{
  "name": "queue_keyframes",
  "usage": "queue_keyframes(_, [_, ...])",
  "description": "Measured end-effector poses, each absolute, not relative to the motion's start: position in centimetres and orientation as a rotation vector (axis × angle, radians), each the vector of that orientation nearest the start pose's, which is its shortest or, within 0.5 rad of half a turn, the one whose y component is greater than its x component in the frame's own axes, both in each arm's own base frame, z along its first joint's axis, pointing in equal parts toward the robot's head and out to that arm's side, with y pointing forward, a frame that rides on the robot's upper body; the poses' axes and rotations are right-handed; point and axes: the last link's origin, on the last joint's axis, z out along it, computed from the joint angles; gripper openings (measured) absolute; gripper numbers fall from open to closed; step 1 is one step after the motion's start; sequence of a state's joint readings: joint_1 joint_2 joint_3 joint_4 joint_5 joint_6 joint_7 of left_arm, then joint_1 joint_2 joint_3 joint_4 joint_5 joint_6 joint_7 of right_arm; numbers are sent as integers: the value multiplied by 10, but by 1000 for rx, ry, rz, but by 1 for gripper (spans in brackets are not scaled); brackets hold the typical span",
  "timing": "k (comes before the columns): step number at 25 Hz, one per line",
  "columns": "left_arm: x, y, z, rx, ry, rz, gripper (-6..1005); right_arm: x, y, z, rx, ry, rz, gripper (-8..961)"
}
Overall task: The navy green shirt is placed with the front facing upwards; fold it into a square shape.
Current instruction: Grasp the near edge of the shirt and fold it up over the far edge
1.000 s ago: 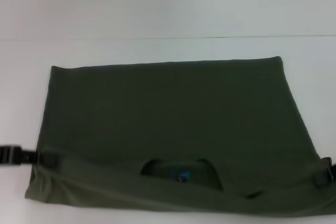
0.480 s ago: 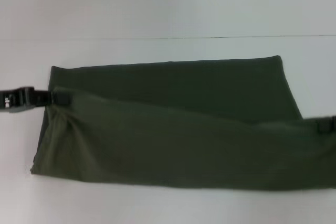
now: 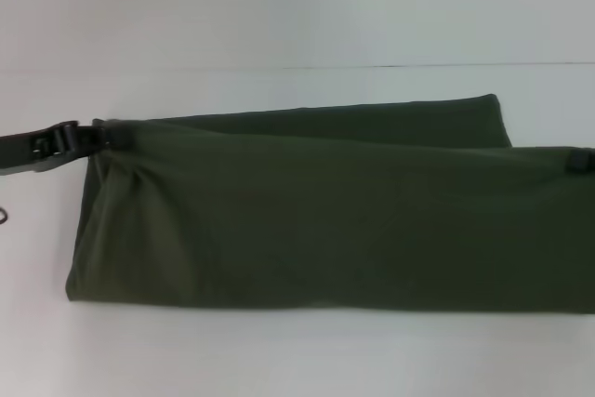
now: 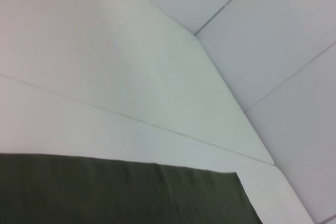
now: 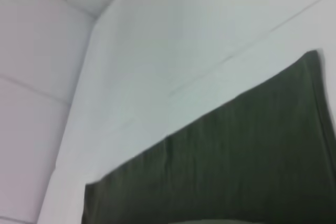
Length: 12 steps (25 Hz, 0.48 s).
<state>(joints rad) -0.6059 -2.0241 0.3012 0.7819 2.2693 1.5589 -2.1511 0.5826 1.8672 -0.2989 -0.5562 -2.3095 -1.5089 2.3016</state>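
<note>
The navy green shirt lies across the white counter as a long, dark olive band, its near layer doubled over toward the far hem so that only a narrow strip of the lower layer shows along the far edge. No lettering, collar or label is visible; the upturned cloth is plain, with soft creases fanning from its left corner. The left hand is clamped on the folded layer's far left corner, its black arm reaching in from the counter's left side. The right hand shows only as a dark tip at the cloth's far right edge, seemingly pinching the fabric there. Both wrist views show flat green cloth on the pale counter, with white panelled walls beyond.
</note>
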Motion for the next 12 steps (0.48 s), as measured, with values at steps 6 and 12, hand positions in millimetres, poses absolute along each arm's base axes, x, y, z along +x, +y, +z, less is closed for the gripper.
queue_keyframes(6, [-289, 368, 66, -2131, -1523, -847, 67, 328, 365, 87, -1932, 1826, 816, 50])
queue_keyframes(12, [-289, 376, 65, -2053, -1488, -899, 67, 322, 377, 90, -1873, 1779, 907, 50])
